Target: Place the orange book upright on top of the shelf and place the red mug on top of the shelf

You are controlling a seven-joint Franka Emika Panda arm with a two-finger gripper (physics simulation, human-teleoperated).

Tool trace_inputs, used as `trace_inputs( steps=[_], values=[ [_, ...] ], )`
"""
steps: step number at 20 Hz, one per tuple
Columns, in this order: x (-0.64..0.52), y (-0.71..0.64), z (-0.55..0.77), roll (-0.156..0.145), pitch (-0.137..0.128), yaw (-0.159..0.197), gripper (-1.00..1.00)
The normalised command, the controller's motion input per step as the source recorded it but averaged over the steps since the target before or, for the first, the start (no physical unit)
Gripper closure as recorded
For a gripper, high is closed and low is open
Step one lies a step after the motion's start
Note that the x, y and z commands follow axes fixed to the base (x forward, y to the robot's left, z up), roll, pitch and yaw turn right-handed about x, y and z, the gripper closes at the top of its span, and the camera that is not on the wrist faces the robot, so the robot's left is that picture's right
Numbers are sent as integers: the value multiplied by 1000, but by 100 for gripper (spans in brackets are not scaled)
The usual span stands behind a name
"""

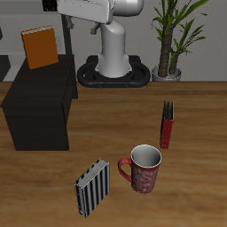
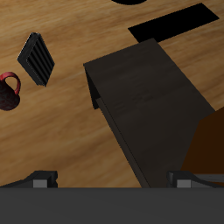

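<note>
The orange book (image 1: 38, 47) is standing upright on the shelf (image 1: 40, 102), at the back of its flat black top, in the upper left of the exterior frame, with its broad cover facing the camera. In the wrist view only a brownish-orange patch of the book (image 2: 208, 147) is showing against the shelf (image 2: 149, 96) (the rest runs past the frame edge).

The red mug (image 1: 142, 168) is sitting upright on the table (image 1: 199, 191), low and right of center in the exterior frame, well apart from the shelf. Its grey-white inside is facing up and its loop handle is pointing toward the black-and-white striped book (image 1: 90, 187), which is standing just beside it on the frame's left, near the table's front edge. The wrist view is catching the mug (image 2: 9, 90) partly cut off, with the striped book (image 2: 38, 58) near it.

A dark red book (image 1: 167, 124) is standing upright farther back, right of center, apart from the mug. Behind it, a potted plant (image 1: 173, 35) is rising in the upper right corner.

The robot's white base (image 1: 113, 53) is filling the top center, and the arm is running out of the exterior frame's upper edge. Of the tool (image 2: 112, 179), only the dark body and two finger stubs are showing in the wrist view, above the shelf. How far apart its fingers are standing cannot be told, and nothing is visibly between them.
</note>
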Motion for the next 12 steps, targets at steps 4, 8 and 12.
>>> trace_inputs(
  steps=[4,8,12],
  values=[
    [232,742,-291,53,19,158,-100],
    [217,717,-232,58,28,125,-100],
    [391,683,-190,34,40,119,-100]
  ],
)
